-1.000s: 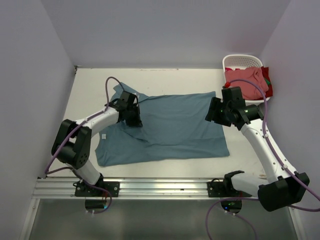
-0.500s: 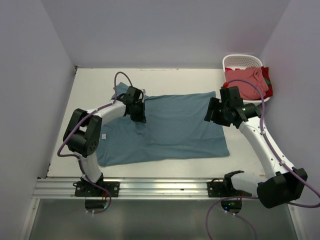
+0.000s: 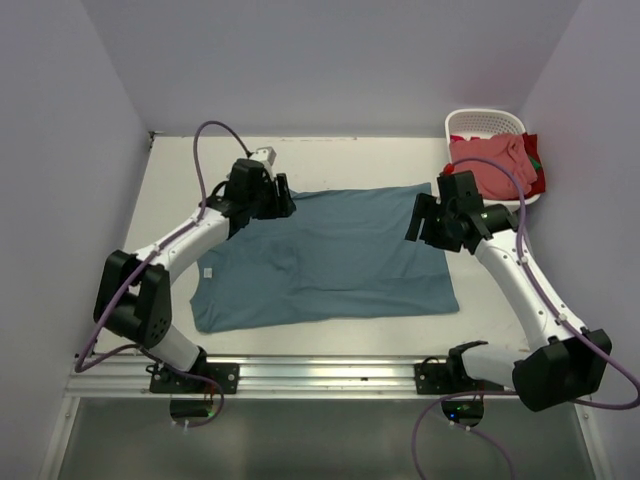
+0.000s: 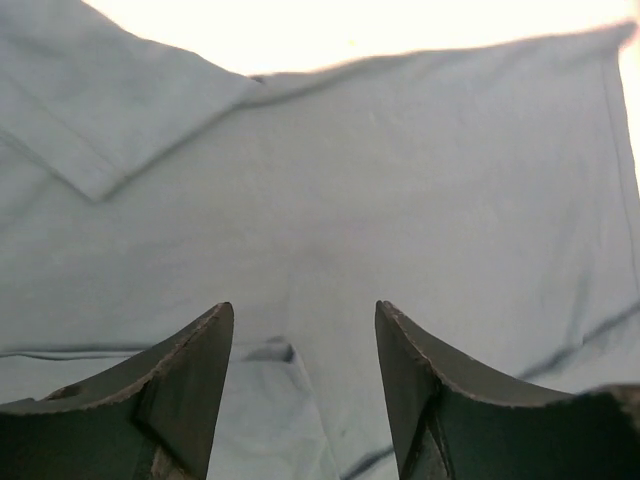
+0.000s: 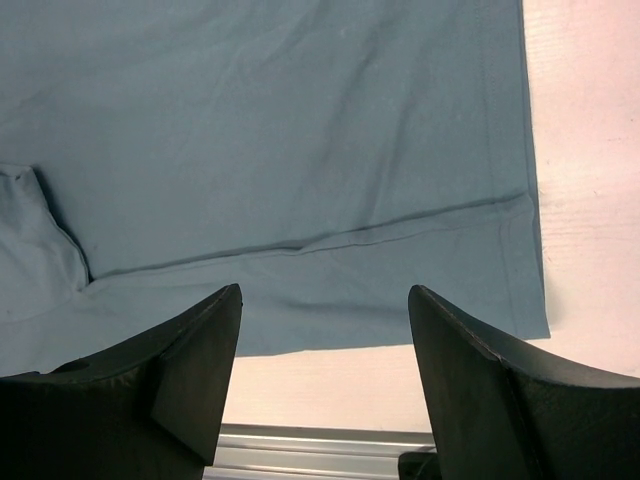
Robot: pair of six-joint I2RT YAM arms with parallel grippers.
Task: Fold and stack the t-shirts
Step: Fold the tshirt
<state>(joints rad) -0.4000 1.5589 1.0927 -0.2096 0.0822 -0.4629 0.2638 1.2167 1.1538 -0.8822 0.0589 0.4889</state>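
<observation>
Pale walls close in a white counter [image 3: 350, 160], seen from above. On it the teal t-shirt [image 3: 340, 255] lies spread flat, with its neck label [image 3: 208, 272] to the left and its hem to the right. The pink t-shirt [image 3: 490, 165] sits heaped in the basket [image 3: 485, 122] at the far right corner. The left fingers [image 3: 280, 198] hover by the shirt's far left shoulder, and the right fingers [image 3: 425, 225] hover by its far right corner.

From the left wrist, both fingers [image 4: 180, 400] stand spread with nothing between them. They are above the cloth, and a sleeve [image 4: 100, 120] lies ahead of them to the left. A crease shows low between them.

From the right wrist, the fingers [image 5: 170, 380] are likewise spread and empty. The stitched hem [image 5: 420, 215] and its free corner lie ahead, with bare counter beyond.

The step looks like taking the far edge for a lengthwise fold. It will likely go best if:
- each arm drops onto the edge itself and pinches both layers;
- the 2 arms lift together and draw the cloth toward the near side at one pace;
- the crease by the left shoulder is smoothed out first, since it may otherwise get folded in.
</observation>
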